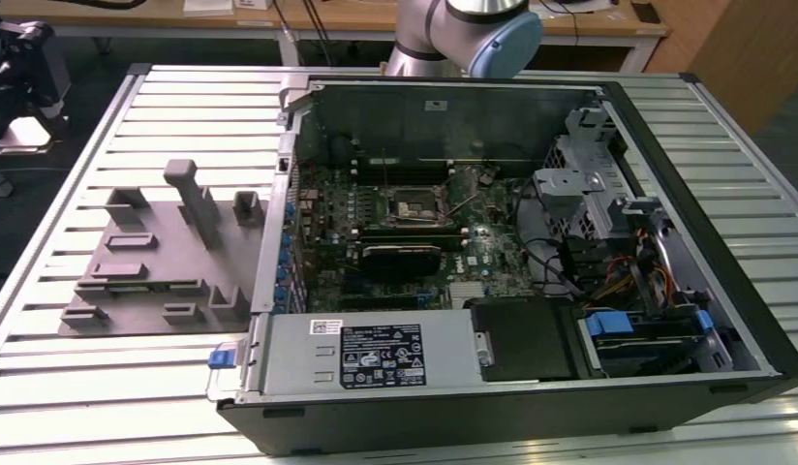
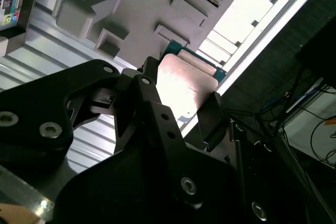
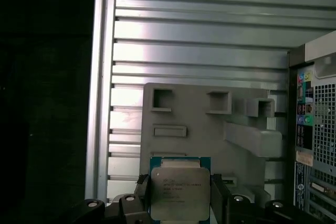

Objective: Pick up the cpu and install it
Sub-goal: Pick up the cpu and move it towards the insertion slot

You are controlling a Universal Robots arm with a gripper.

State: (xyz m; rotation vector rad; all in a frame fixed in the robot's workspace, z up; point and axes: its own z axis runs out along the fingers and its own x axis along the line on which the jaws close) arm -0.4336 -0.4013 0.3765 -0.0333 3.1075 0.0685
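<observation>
While the black two-fingered gripper (image 3: pixel 180 198) is clamped on two opposite edges of the small flat square cpu (image 3: pixel 180 190) with its shiny silver top, the chip hangs above the grey moulded plastic tray (image 3: pixel 205 140). So thin a hold could let it slip or tilt. Arriving crooked at the dark, metal-framed square socket (image 1: pixel 413 205) in the open black computer case (image 1: pixel 503 421) might bend pins.

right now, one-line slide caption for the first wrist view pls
Hand closed on two sides of the cpu, over the grey tray on the slatted metal table.
</observation>
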